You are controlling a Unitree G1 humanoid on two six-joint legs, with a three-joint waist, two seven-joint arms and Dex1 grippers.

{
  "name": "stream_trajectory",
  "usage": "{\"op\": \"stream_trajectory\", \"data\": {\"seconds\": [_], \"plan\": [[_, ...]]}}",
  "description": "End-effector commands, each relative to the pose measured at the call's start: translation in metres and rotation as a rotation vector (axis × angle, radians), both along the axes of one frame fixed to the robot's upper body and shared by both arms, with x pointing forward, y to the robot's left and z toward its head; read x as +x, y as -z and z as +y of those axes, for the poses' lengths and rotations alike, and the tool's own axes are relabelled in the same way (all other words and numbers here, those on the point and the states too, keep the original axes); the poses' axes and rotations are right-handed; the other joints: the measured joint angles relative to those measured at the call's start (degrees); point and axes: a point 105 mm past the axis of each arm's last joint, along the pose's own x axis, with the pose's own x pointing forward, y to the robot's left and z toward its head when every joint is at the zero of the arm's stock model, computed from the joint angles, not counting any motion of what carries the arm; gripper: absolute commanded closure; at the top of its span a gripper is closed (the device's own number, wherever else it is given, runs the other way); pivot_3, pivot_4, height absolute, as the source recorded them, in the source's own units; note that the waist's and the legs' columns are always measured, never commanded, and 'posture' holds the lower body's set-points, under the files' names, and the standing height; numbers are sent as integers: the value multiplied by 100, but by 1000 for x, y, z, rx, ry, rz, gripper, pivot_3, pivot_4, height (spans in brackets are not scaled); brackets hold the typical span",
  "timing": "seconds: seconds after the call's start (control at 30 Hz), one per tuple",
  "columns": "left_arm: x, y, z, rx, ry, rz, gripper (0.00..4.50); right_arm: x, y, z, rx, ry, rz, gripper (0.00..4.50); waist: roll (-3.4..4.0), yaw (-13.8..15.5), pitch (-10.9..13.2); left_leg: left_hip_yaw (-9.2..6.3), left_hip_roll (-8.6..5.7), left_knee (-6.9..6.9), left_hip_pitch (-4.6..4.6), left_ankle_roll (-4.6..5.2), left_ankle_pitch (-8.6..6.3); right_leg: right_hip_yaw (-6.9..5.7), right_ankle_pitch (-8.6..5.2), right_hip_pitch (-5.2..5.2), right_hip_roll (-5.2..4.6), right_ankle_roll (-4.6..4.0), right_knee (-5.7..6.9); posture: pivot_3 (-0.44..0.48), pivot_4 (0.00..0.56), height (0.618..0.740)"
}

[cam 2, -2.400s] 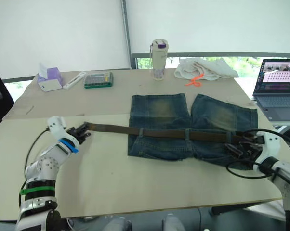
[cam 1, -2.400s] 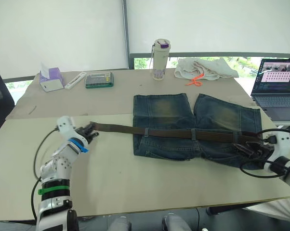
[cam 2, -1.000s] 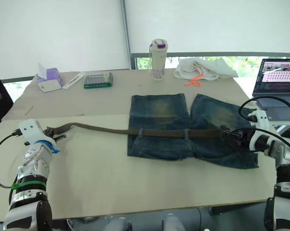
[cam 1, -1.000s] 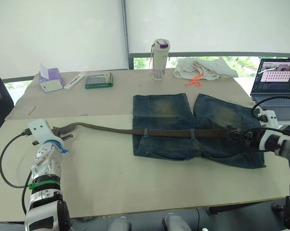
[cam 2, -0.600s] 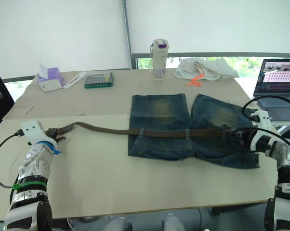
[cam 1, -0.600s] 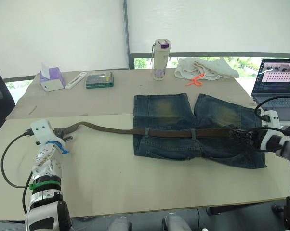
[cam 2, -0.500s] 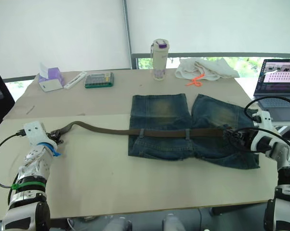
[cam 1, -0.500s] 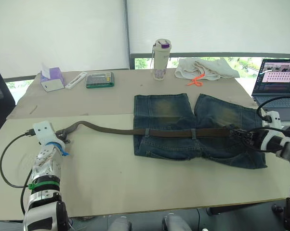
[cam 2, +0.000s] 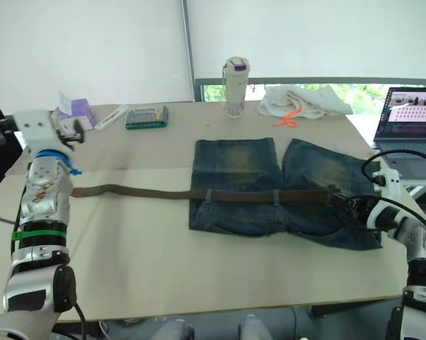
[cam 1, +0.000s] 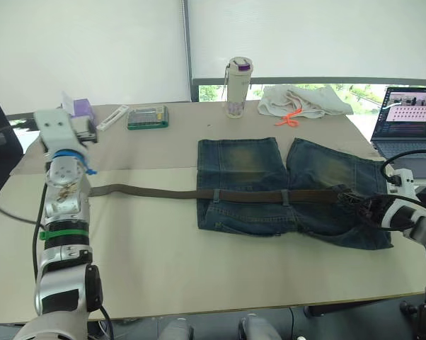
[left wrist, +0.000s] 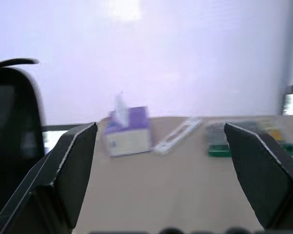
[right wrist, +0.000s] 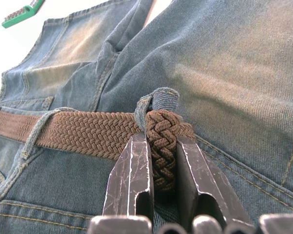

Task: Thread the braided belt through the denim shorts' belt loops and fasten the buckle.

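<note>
The right gripper (right wrist: 162, 161) is nearest, at the right edge of the shorts (cam 1: 284, 188). Its two fingers (right wrist: 132, 175) are clenched on the belt (right wrist: 88, 131), with the braided end pinched between them just beside a belt loop (right wrist: 154, 100) of the waistband. In the head views this gripper (cam 1: 361, 205) lies low on the denim at the right end of the waistband.

The shorts lie flat on the table (cam 1: 199, 262), with the waistband toward the robot and the two faded legs pointing away. The belt (cam 1: 163, 191) runs along the waistband, under the belt loops (cam 1: 285, 196), and goes on to the left over the bare table as a nearly straight strap. Its left end lies free on the table near the left arm. The buckle cannot be made out.

The left gripper (left wrist: 161, 190) is raised above the table, well apart from the belt; its fingers (left wrist: 64, 175) are spread wide and hold nothing.

Farther back stand a tissue box (cam 1: 77, 108), a green case (cam 1: 146, 117), a bottle (cam 1: 237, 86), a white cloth (cam 1: 305, 99) and, at the right, a laptop (cam 1: 410, 120).
</note>
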Motion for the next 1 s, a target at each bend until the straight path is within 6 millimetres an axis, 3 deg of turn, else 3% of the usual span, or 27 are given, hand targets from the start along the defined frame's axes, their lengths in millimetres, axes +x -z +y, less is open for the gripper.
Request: {"op": "stream_trajectory", "data": {"seconds": [0.03,0.1,0.3,0.47,0.63,0.87,1.0], "plan": [[6,16,-84,17,411,151,129,3,-12,7,17,-20,-53,4273,-2,-4,1,-1,-1,2,-3,0,0,-1,2,0,0,3,-1,0,150,740],[-1,36,-123,27,604,266,129,3,-11,9,20,-24,-53,4273,-2,-37,1,0,-1,3,-5,0,0,-1,1,0,2,4,0,0,150,740],[-20,81,-182,83,932,494,129,5,-9,14,25,-31,-55,4273,-1,-174,1,0,8,-2,2,2,0,3,0,-2,12,4,4,0,150,740],[-26,109,-198,224,1024,594,129,5,-12,15,32,-27,-70,4273,-1,-173,1,0,7,1,1,2,1,3,0,-1,12,4,2,0,150,740],[-32,127,-201,377,1072,639,129,2,-8,15,34,-14,-71,4273,0,-159,1,0,6,1,0,2,0,4,0,-1,11,4,1,0,150,740],[-29,118,-203,335,1074,552,2046,-1,-6,15,37,-4,-74,4273,0,-147,1,0,6,2,0,3,0,6,0,0,10,4,3,0,150,740],[-24,99,-202,221,1065,471,3548,-1,-6,16,37,-2,-77,4273,0,-145,1,1,6,3,0,3,0,6,0,0,10,4,3,0,150,740]]}}
